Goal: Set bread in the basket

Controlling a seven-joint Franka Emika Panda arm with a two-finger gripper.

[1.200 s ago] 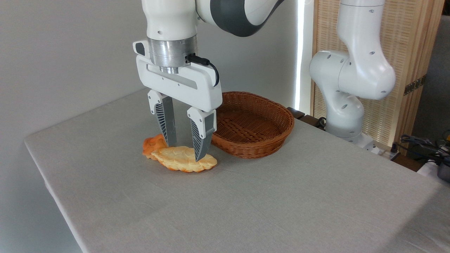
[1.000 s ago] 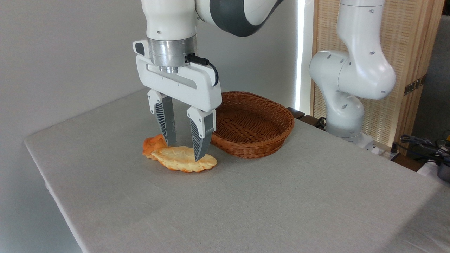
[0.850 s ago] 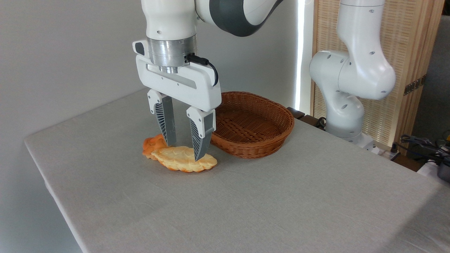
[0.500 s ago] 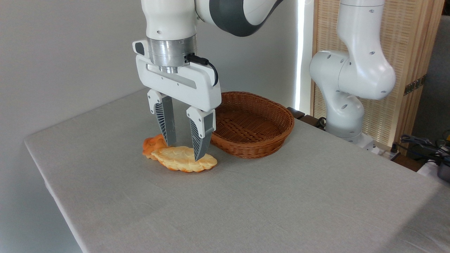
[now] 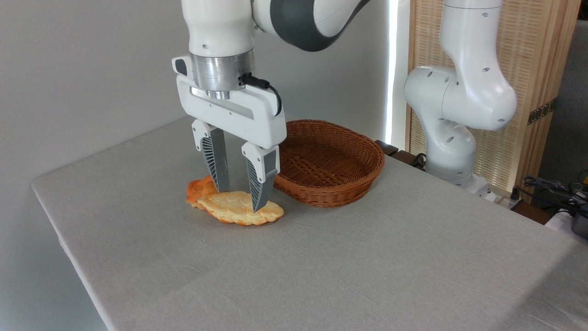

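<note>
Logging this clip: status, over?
Tool open, hovering above bread. Bread on table, beside empty basket. Small bun touching bread.

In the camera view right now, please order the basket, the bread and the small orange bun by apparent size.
1. basket
2. bread
3. small orange bun, partly hidden behind the bread

Bread [image 5: 239, 209] on the table [image 5: 367, 257], bun [image 5: 198, 189] touching its left end, basket [image 5: 330, 161] behind-right
</note>
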